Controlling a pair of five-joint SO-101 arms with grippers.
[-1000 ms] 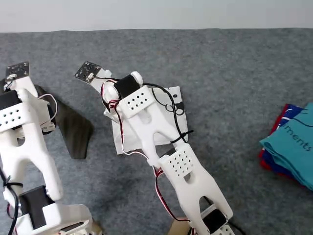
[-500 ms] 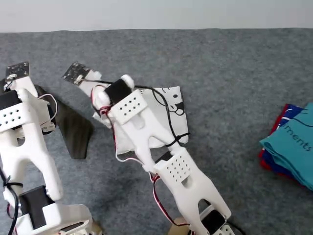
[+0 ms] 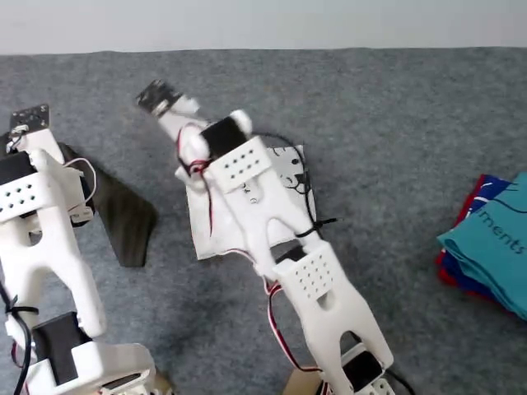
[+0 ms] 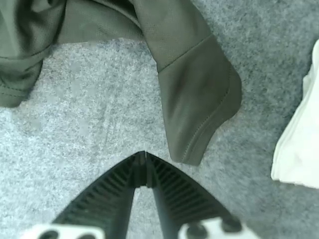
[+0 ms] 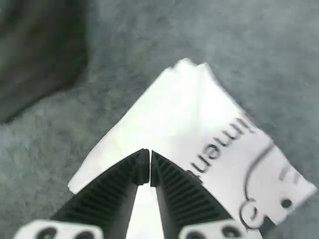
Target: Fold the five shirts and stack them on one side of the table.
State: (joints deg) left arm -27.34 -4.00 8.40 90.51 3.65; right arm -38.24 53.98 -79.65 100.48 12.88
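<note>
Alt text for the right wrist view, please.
The right pincer, jaws closed, sits over a folded white shirt with dark print on the grey table. A dark shirt lies nearby, apart from it.

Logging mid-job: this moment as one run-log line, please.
left gripper shut, empty, beside dark olive fabric shirt | right gripper shut over folded white printed shirt | teal-topped shirt stack apart
</note>
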